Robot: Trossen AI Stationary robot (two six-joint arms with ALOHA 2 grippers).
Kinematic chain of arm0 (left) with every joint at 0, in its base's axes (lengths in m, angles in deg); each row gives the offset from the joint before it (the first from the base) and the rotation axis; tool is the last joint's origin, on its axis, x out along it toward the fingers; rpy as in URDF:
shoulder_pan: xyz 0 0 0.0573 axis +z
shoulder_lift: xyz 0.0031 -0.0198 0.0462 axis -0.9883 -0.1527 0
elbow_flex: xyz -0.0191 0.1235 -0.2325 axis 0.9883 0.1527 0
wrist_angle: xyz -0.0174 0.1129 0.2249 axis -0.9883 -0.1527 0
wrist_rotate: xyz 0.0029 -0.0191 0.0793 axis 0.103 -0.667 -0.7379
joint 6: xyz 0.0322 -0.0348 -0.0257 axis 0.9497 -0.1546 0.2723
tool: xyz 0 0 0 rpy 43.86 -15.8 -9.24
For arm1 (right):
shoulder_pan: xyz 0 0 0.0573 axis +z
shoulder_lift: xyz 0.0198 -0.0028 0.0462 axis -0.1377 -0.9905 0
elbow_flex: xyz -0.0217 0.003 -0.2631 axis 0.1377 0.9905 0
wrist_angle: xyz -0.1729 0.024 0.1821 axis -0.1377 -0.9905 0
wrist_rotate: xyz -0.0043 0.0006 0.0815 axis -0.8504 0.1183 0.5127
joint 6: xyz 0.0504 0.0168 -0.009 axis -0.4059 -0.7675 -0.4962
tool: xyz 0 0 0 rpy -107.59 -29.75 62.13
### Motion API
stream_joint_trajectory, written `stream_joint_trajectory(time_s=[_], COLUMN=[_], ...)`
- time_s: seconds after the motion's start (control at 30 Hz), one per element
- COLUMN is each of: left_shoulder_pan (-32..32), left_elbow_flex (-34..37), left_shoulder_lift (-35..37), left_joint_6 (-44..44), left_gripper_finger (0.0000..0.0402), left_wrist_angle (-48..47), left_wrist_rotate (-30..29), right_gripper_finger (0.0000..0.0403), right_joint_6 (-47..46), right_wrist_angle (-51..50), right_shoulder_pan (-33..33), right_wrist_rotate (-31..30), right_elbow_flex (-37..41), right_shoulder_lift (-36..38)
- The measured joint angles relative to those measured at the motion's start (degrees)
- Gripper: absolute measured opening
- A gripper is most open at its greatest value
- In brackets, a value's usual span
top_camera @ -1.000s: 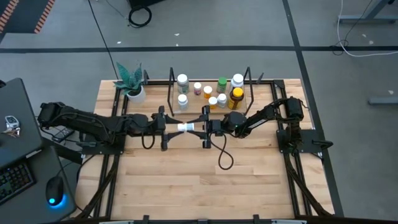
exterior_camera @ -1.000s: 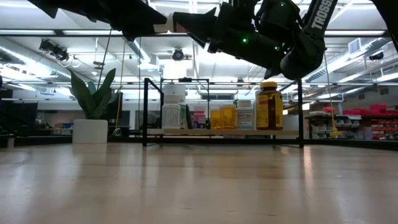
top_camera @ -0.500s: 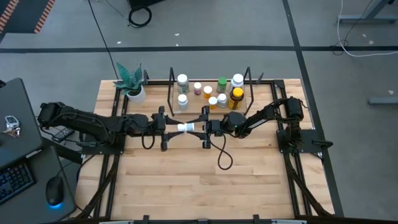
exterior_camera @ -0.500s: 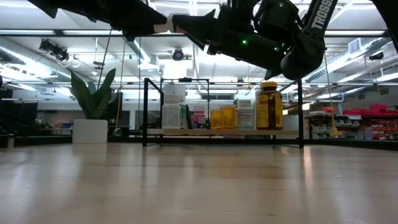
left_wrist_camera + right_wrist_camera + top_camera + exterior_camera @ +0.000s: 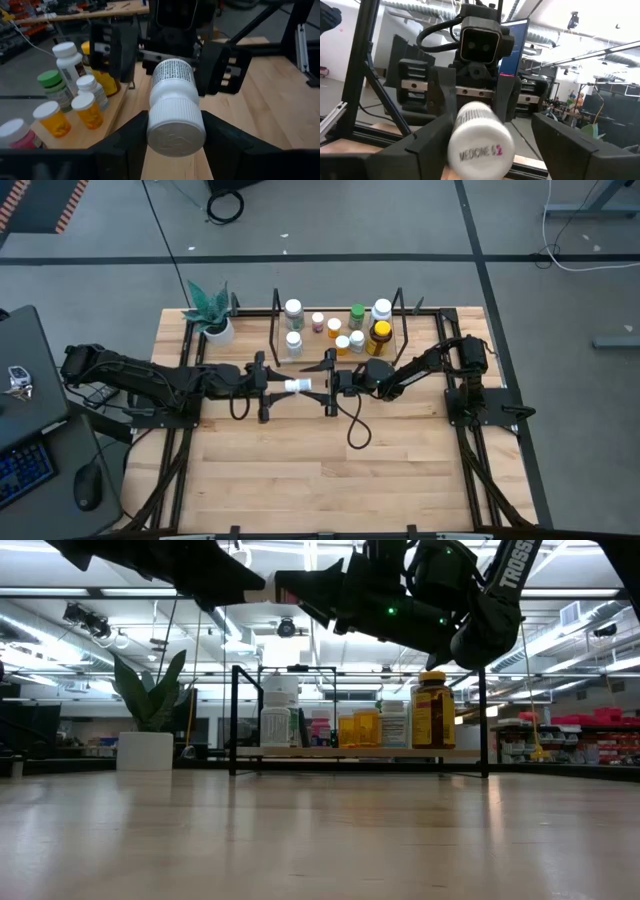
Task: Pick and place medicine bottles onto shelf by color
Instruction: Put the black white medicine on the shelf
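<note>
White bottle [image 5: 174, 107] gripped by left hand [image 5: 175, 131] — right hand [image 5: 485, 131] spread, seemingly clear, shelf [image 5: 340, 340] beyond.

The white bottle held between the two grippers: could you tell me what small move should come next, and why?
Probably the right gripper should back away: its fingers stand clear of the white bottle, while the left gripper clamps its cap end, so the handover looks complete.

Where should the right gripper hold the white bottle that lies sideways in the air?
On the labelled body near its base, coming end-on from the right: the white bottle lies level, and the left gripper clamps its cap end.
</note>
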Motion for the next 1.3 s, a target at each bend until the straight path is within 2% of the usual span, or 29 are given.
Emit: stream_joint_trajectory(time_s=[0.17,0.53,0.8,1.1,1.3], left_shoulder_pan=[0.0,0.1,0.2,0.2,2.5], left_elbow_flex=[0.0,0.0,0.0,0.0,0.0], left_shoulder_lift=[0.0,0.0,0.0,0.0,-0.1], left_joint_6=[-0.3,-1.3,-1.3,-1.3,-6.2], left_gripper_finger=[0.0167,0.0174,0.0164,0.0171,0.0164], left_wrist_angle=[-2.2,-4.0,-4.3,-4.7,-4.6], left_wrist_rotate=[0.0,-0.4,-0.8,-3.0,-4.4], right_gripper_finger=[0.029,0.0294,0.0294,0.0294,0.0294], right_joint_6=[-1.1,-4.0,-4.0,-3.2,0.4], right_wrist_angle=[-0.2,-0.3,-0.2,-0.5,-1.2], right_shoulder_pan=[-0.4,-1.4,-1.4,-1.4,-1.6], right_wrist_rotate=[0.0,0.3,0.3,0.2,-6.5], right_elbow_flex=[0.0,0.0,0.0,2.3,8.4], right_shoulder_lift=[0.0,0.2,0.7,5.0,12.4])
